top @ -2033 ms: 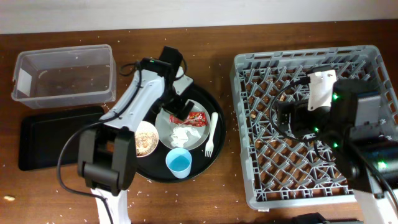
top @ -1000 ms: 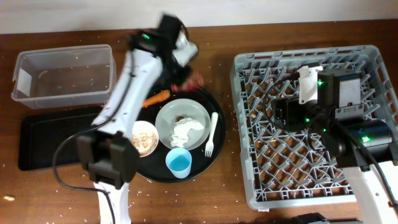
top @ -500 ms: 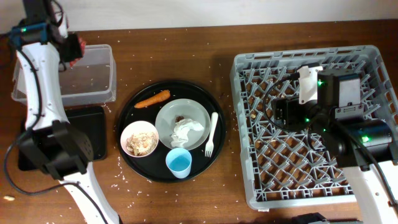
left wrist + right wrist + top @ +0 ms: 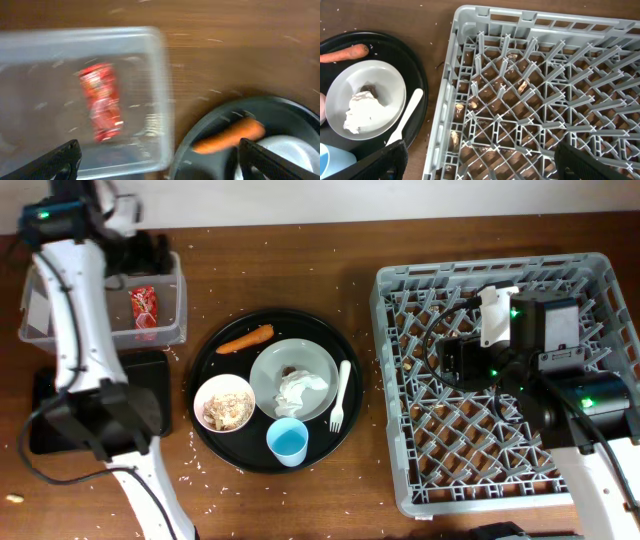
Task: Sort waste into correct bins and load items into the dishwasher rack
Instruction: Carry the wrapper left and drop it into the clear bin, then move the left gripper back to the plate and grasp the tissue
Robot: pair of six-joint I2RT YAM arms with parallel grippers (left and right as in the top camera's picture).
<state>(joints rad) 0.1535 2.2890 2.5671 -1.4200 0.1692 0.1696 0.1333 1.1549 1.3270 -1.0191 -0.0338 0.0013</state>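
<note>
We see the left fingers (image 4: 152, 252) spread wide with nothing between them, hanging over the far right corner of the clear box (image 4: 170, 285). The red wrapper (image 4: 143, 310) lies flat on the floor of that box, toward its right end. The left wrist view is blurred, yet it shows the wrapper well apart from both fingertips.

Just near of the box on the bench (image 4: 340, 270) sits the shallow black tray (image 4: 42, 405), partly hidden by the left arm.

The round black tray (image 4: 318, 332) stands in the middle of the bench:
- The carrot (image 4: 246, 339) lies on its far left part.
- The white plate (image 4: 318, 360) carries the crumpled tissue (image 4: 300, 388) and a small brown scrap.
- The small bowl (image 4: 199, 405), left of the plate, holds rice (image 4: 228, 408).
- The blue cup (image 4: 288, 442) stands upright at the near edge.
- The white fork (image 4: 340, 392) lies just right of the plate, tines toward the near side.

The grey rack (image 4: 388, 410) fills the right side of the bench. We see the right fingers (image 4: 455, 362) over its left half, spread apart and empty. The right wrist view shows beige scraps (image 4: 522, 86) lying among the pegs. Loose grains are scattered over the bench.
</note>
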